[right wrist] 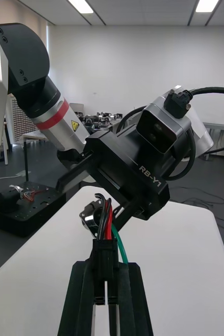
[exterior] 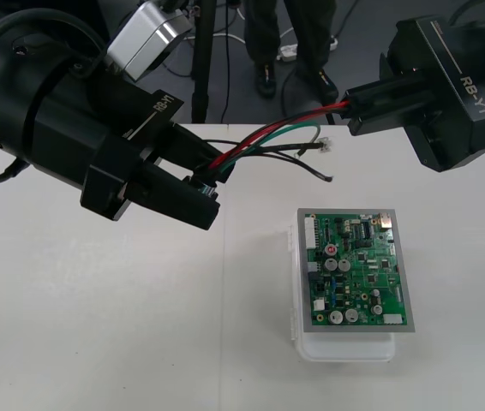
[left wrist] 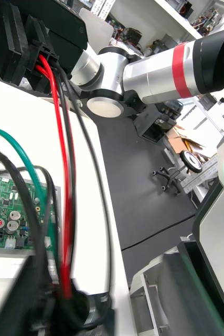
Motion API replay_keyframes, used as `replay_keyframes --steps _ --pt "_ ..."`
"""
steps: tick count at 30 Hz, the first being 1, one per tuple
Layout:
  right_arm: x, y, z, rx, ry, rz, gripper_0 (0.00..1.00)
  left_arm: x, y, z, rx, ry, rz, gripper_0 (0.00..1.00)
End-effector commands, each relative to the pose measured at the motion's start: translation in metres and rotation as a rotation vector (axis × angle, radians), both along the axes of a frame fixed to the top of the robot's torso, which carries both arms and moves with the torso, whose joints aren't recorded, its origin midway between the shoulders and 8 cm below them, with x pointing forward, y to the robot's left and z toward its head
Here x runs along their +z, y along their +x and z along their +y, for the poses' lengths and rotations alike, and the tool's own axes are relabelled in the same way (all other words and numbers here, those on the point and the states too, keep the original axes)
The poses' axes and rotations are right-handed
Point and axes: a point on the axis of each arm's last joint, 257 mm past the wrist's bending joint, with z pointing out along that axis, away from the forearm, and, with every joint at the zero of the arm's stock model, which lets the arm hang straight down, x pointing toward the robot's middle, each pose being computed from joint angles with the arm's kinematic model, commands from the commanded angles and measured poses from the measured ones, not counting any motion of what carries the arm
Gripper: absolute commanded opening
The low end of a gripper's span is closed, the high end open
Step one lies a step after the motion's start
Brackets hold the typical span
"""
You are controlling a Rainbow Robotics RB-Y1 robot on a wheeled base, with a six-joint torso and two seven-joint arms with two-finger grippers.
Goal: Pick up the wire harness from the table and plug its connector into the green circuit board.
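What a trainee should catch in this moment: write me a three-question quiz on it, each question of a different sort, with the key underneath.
1. True or false: the black plug is seated in the green circuit board.
2. The left gripper is opening around: A) the round metal socket; B) the board; C) nothing.
3. Fill in: the red, black and green wires span the air between the two grippers, and the plug is pinched by the ____ gripper.

Key
1. False: the plug is held above the table, away from the board.
2. A.
3. The right gripper.
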Motion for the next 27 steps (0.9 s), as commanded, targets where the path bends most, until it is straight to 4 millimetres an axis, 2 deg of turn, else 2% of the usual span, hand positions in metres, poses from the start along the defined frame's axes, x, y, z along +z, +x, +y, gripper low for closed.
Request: replay_keyframes --steps 1,8,15,21,25,27 --pt "-0.007 -0.006 -0.002 0.007 -0.038 -0.048 0.0 0.003 -0.007 0.002 -0.021 0.033 0.005 0.96" --pt "-0.008 -0.006 -0.002 0.005 -0.04 -0.044 0.0 0.004 -0.005 0.001 -0.03 0.019 -0.038 0.97" --pt "-0.013 0.001 -0.014 -0.036 -0.096 -0.034 0.0 0.009 0.008 0.004 0.004 -0.016 -0.092 0.97" --pt "-0.019 -0.002 -0.02 -0.071 -0.184 0.036 0.0 0.015 0.018 0.014 0.05 -0.066 -0.103 0.97" --pt "-0.036 -0.016 -0.024 -0.097 -0.28 0.099 0.0 0.014 0.027 0.027 0.103 -0.104 -0.097 0.96" --pt "-0.038 -0.018 -0.02 -0.124 -0.289 0.116 0.0 0.013 0.032 0.033 0.135 -0.125 -0.091 0.96"
